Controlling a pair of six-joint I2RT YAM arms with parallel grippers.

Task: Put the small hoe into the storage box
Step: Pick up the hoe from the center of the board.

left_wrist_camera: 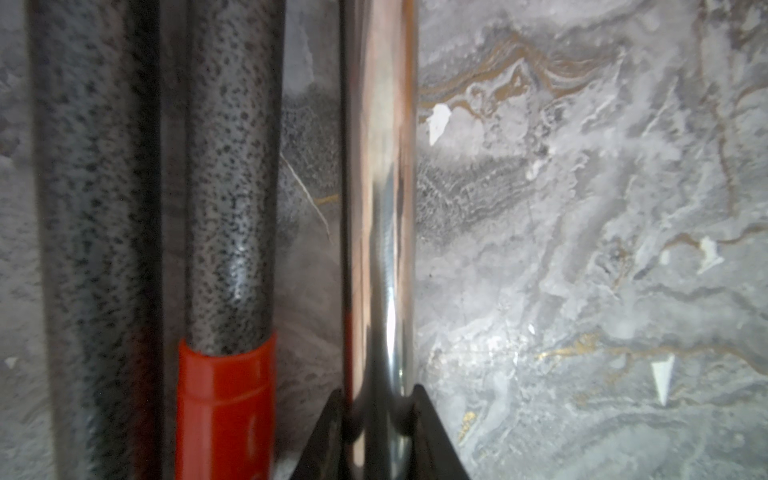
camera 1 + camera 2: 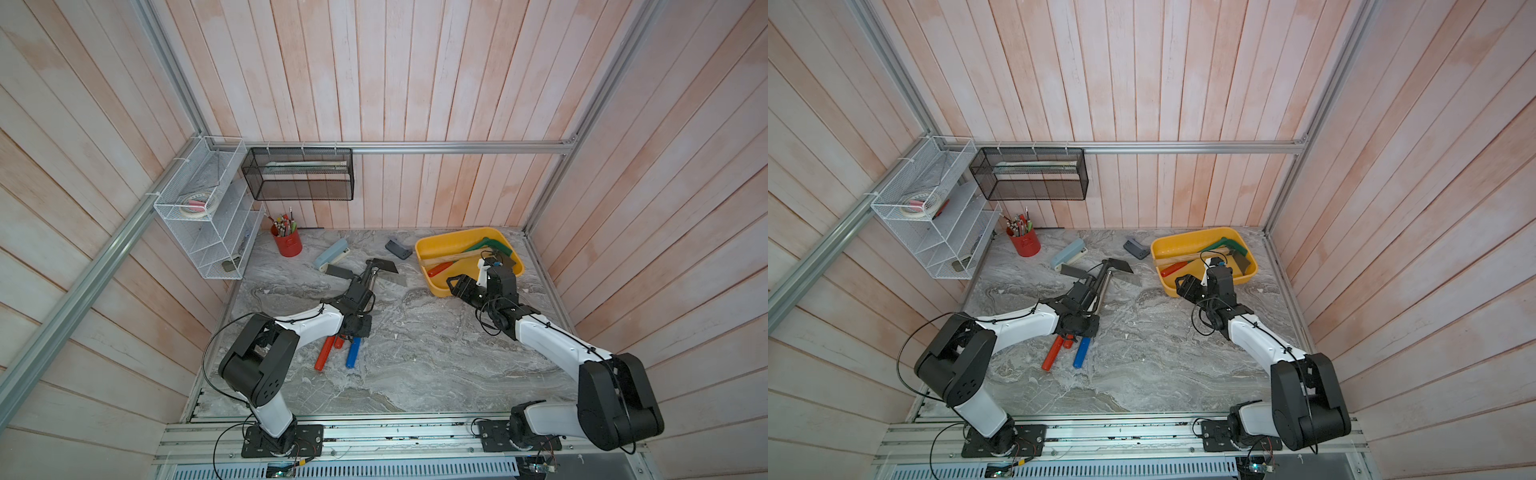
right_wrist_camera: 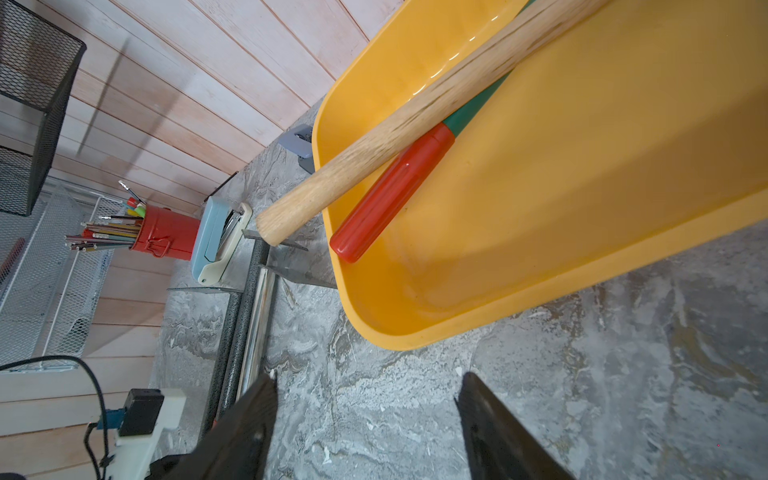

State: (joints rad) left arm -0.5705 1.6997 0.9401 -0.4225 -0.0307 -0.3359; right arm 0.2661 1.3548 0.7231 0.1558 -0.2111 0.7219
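Observation:
The small hoe (image 2: 371, 279) has a chrome shaft (image 1: 376, 208) and a blue handle (image 2: 353, 352), and lies mid-table beside two speckled-shaft tools with red handles (image 2: 324, 353). My left gripper (image 1: 378, 395) is shut on the chrome shaft; in both top views it sits over the three shafts (image 2: 360, 291) (image 2: 1084, 291). The storage box (image 2: 428, 249) (image 2: 1158, 249) (image 3: 374, 328) is a yellow tray at the back right. It holds a wooden-handled tool (image 3: 374, 149) and a green tool with a red grip (image 3: 386, 195). My right gripper (image 3: 370, 380) (image 2: 465, 282) stands open and empty just in front of the tray's near corner.
A red pen cup (image 2: 287, 243), a light blue stapler (image 2: 331, 254) and a grey hole punch (image 2: 398, 248) stand along the back of the marble table. A white wire rack (image 2: 208, 216) and a black mesh basket (image 2: 299, 174) hang at the back left.

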